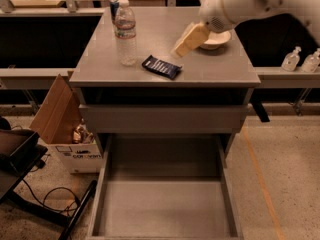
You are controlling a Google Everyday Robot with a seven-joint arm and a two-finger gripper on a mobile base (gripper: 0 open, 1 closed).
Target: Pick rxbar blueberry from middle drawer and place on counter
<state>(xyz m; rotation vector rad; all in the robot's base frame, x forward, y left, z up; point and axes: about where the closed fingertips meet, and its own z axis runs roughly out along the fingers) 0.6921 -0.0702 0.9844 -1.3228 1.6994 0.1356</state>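
Lying flat on the square grey metal counter (220, 66), the dark navy rxbar blueberry (161, 67) rests near a clear plastic water bottle (126, 34). The beige gripper (181, 48) hovers above the counter, apart from the bar; clenched or released, I cannot tell. The wide grey metal middle drawer (165, 209) stands open and bare, so the placing looks done.

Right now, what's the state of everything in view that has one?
rxbar blueberry: lying flat on the counter, apart from the gripper.
gripper: above the counter, carrying nothing.
middle drawer: pulled open, nothing inside.
water bottle: upright, capped.
cardboard box: flap open.
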